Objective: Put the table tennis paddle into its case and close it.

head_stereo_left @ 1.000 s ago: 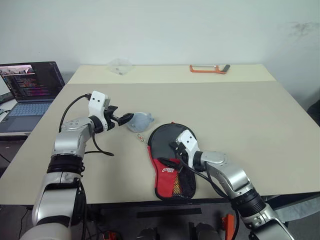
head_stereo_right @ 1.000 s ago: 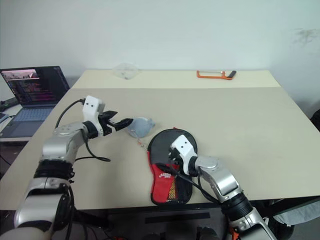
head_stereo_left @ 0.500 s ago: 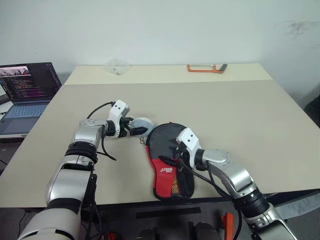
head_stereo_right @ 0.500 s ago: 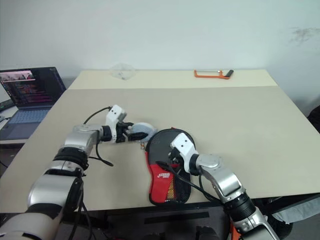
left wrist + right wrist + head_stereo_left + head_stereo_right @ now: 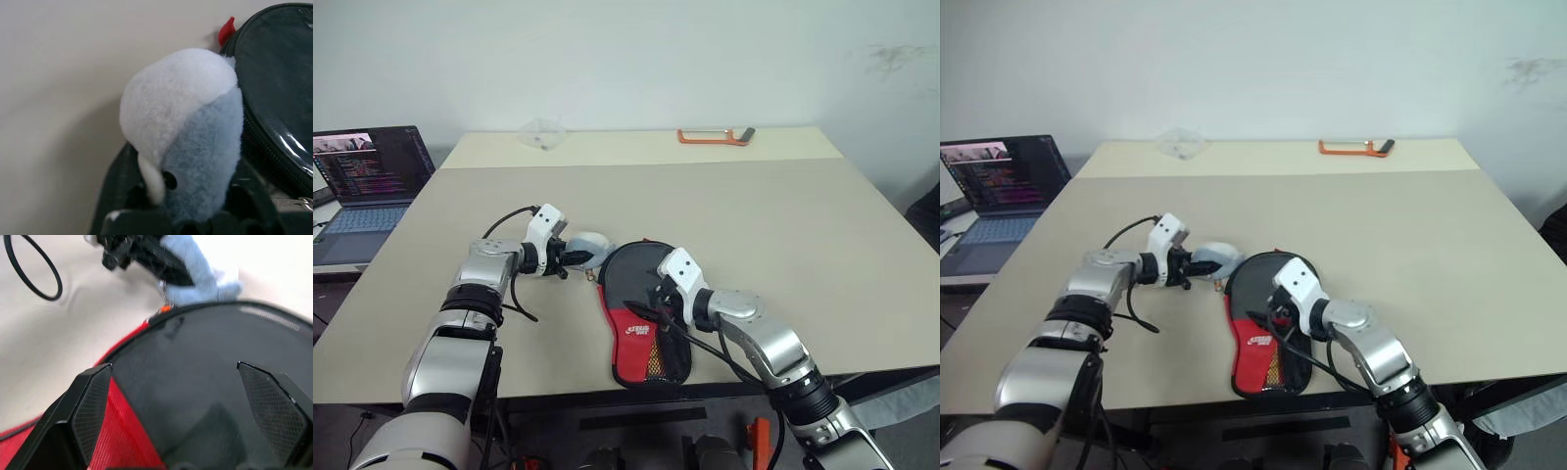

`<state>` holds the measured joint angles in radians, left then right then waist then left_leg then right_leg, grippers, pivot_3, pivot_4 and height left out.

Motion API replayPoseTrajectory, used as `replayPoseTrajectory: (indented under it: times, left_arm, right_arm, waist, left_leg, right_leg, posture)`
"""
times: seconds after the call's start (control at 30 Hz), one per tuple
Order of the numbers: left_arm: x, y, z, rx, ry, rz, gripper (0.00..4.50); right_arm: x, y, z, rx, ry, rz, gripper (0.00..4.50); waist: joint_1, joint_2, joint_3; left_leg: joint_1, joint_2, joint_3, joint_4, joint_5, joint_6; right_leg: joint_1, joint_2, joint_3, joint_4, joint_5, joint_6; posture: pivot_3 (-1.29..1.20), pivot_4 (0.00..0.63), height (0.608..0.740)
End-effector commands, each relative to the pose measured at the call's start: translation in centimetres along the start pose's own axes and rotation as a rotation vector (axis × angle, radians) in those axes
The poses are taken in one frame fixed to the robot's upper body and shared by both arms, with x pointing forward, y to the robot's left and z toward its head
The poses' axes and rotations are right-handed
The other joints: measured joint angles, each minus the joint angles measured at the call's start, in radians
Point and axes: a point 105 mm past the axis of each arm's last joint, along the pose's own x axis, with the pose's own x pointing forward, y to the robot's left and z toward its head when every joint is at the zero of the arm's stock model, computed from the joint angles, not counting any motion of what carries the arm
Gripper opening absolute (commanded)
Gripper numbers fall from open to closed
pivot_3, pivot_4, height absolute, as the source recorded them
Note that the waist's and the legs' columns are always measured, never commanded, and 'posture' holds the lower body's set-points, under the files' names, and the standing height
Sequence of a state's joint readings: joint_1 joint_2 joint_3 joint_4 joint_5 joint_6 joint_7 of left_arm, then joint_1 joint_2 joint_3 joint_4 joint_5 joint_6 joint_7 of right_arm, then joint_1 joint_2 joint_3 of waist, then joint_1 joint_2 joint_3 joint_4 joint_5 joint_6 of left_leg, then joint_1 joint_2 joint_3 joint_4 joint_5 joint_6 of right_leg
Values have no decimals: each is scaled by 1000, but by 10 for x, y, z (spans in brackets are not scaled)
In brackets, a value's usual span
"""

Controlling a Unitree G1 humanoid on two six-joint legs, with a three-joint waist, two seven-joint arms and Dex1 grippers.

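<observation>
Now the left gripper (image 5: pixel 576 258) has its black fingers pressed onto a small plush toy (image 5: pixel 188 132), white on top and grey-blue below, which sits on the table (image 5: pixel 773 211) just left of the case (image 5: pixel 641 311). The case lies near the front edge of the table, round black end toward the far side, red panel with the white logo toward the near side, a mesh patch beside it. A small red tab (image 5: pixel 226 30) shows at its rim, close to the plush. The right gripper (image 5: pixel 653 299) hangs right over the case's black face, fingers (image 5: pixel 90 409) spread wide apart, nothing between them. Whether the paddle is inside the case cannot be told. At the far edge lies an orange-framed hacksaw (image 5: pixel 715 135), and a clear plastic piece (image 5: pixel 541 131) sits at far left. A laptop (image 5: pixel 370 171) stands open off the table's left side.
</observation>
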<state>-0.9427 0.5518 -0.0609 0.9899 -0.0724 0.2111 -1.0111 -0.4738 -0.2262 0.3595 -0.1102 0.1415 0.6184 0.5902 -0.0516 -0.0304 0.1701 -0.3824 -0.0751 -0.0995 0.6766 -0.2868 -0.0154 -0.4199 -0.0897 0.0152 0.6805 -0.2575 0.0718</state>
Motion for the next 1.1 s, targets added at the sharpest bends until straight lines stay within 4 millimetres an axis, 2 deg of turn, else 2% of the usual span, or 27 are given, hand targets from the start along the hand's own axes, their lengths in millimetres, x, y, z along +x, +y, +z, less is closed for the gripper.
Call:
replayPoseTrajectory:
  times: [0.03,0.2,0.37,0.7,0.8,0.93,1.1]
  left_arm:
    - [-4,4,-1,9,8,33,636]
    - [-3,5,-1,24,16,45,610]
    - [-2,7,4,46,6,64,610]
    - [3,10,6,81,24,91,609]
    - [6,14,9,163,55,141,609]
    - [17,19,21,296,84,223,594]
    - [30,18,36,428,108,292,593]
  right_arm:
    - [2,11,-1,-16,3,36,4500]
    - [8,13,-6,-25,30,30,4500]
    - [16,12,-23,-21,107,2,4500]
    - [12,5,-47,39,226,-26,4500]
    - [11,6,-57,54,260,-23,4500]
    - [10,10,-74,77,311,-8,4500]
    - [12,11,-81,117,330,-10,4500]
  waist:
    - [0,0,0]
    - [-1,0,0]
    - [-2,0,0]
    - [1,-1,-3]
    - [4,-1,-3]
    - [9,-2,-4]
    - [11,-4,-6]
  left_leg:
    - [0,0,0,0,0,0]
    - [0,0,0,0,0,0]
    - [1,0,0,1,0,0]
    - [2,0,-2,1,0,0]
    - [5,0,-3,1,0,0]
    - [16,0,-3,-1,0,1]
    - [19,0,-4,0,0,1]
  right_leg:
    - [0,0,0,0,0,0]
    - [0,0,0,0,0,0]
    - [0,0,0,1,0,0]
    - [2,0,-1,1,1,-1]
    - [6,0,-2,0,1,-1]
    - [16,0,-3,-2,0,-1]
    - [17,0,-4,-2,0,1]
  posture:
    - [0,150,740]
    - [0,150,740]
    - [0,150,740]
    - [0,150,740]
    - [0,150,740]
    - [0,150,740]
    - [0,150,740]
